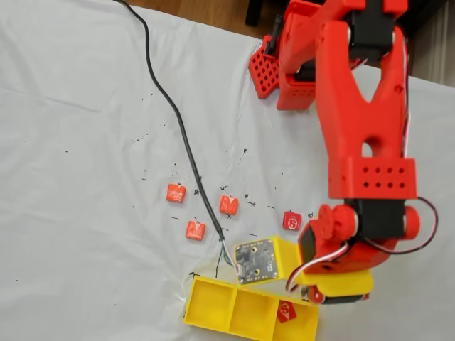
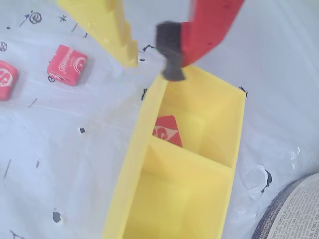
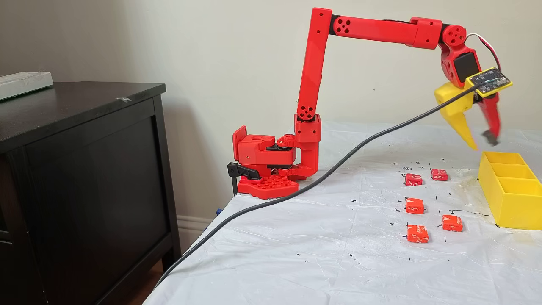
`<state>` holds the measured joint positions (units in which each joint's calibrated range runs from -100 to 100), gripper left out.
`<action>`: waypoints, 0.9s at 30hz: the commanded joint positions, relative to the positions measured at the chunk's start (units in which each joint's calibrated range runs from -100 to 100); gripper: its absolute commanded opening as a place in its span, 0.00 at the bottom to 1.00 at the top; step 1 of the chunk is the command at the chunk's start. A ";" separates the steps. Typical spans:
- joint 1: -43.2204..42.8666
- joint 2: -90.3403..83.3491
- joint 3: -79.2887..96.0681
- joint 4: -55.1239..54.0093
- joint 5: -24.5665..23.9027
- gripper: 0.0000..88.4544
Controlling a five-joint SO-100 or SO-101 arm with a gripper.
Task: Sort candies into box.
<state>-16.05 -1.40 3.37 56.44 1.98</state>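
Yellow and red jaws stand spread with nothing between them; the gripper hangs in the air just above the far end of the box. In the wrist view one candy lies in the box's end section, under the jaws. Five more candies sit on the white sheet beside the box, the nearest close to its long wall. A black cable trails from the wrist across the sheet.
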 commanded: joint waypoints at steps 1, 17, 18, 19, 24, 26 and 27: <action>-1.97 -12.09 2.87 3.78 -0.05 0.00; -5.78 -12.51 20.07 -1.87 -0.78 0.19; -5.78 -12.00 20.25 -2.61 -0.78 0.24; -5.69 -11.58 20.25 -3.26 -0.63 0.27; -4.96 -8.35 18.34 -4.41 -0.39 0.29; -4.69 -7.17 17.70 -4.66 -0.34 0.29; -4.51 -6.57 17.43 -4.74 -0.29 0.29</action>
<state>-21.33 -8.44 24.64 52.51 1.39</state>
